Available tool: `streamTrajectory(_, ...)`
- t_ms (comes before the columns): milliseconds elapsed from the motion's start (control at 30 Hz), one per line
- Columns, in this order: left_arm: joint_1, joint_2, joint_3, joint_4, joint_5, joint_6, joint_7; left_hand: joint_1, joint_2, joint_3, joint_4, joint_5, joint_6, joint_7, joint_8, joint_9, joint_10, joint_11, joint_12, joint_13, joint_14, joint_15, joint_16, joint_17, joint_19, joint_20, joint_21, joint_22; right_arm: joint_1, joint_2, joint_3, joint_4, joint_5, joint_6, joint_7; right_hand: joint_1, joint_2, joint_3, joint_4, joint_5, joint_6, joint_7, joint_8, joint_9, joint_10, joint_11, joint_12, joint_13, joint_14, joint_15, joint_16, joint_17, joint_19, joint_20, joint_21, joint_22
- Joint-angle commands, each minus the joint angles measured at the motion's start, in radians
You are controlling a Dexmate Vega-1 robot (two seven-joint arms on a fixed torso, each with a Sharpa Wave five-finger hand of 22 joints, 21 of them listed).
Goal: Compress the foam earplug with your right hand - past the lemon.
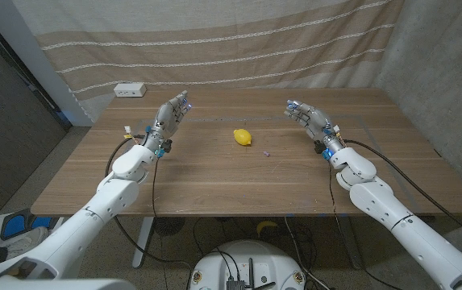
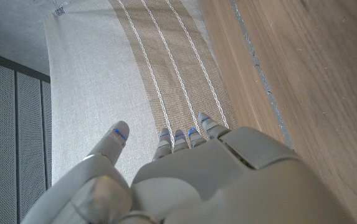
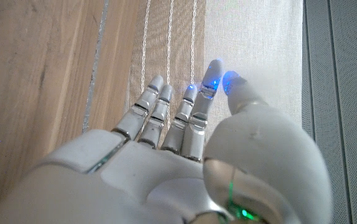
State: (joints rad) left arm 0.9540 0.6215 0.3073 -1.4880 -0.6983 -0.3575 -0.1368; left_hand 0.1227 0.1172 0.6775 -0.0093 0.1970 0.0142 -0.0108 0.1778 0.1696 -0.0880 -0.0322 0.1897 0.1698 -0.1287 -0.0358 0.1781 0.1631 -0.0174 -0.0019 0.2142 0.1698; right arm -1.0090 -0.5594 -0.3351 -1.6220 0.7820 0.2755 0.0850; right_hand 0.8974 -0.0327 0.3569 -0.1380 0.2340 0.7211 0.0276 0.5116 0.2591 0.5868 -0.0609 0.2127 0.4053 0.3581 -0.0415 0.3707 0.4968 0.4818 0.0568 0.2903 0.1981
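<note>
- One small purple foam earplug [image 1: 265, 151] lies on the wooden worktop [image 1: 214, 181], just beside the lemon [image 1: 243, 138], on the lemon's right and a little nearer the robot.
- Neither hand touches either of them.
- Right hand [image 1: 307, 118] is raised over the worktop's far right part, well apart from the earplug, fingers [image 3: 190, 118] stretched out, close together and holding nothing.
- Left hand [image 1: 171, 113] is raised on the far left side in much the same pose, fingers [image 2: 194, 135] extended and empty.
- Behind the worktop hangs a striped beige curtain [image 1: 214, 40].
- At the far left corner sits a white power strip [image 1: 130, 90].
</note>
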Motion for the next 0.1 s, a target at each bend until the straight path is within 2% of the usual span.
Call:
streamTrajectory(33, -0.034, 0.003, -0.026, 0.123, -0.07, -0.041, -0.133, -0.002, 0.043, 0.002, -0.01, -0.001, 0.0, -0.008, 0.001, 0.003, -0.004, 0.0, 0.0, 0.005, -0.005, -0.008, -0.002, 0.003, 0.006, -0.003, -0.002, 0.005, 0.025, 0.01, -0.045, -0.021, -0.018, -0.019, 0.021, -0.037, -0.004, -0.018, 0.003, -0.026, -0.099, -0.003, -0.07, -0.024, -0.057, 0.016, -0.007, -0.001, -0.028, -0.031, -0.01, 0.011, -0.02, 0.01, -0.009, 0.005)
streamTrajectory(100, -0.046, -0.005, -0.028, 0.152, -0.081, -0.05, -0.158, -0.002, 0.044, 0.002, -0.011, -0.001, -0.001, -0.008, 0.001, 0.003, -0.004, 0.001, -0.001, 0.005, -0.005, -0.008, -0.002, 0.003, 0.006, -0.003, -0.003, 0.005, 0.021, 0.014, -0.046, -0.036, -0.034, -0.018, -0.007, -0.04, -0.004, -0.019, 0.003, -0.028, -0.103, 0.001, -0.075, -0.026, -0.059, 0.021, -0.007, -0.001, -0.029, -0.029, -0.01, 0.011, -0.021, 0.011, -0.009, 0.005)
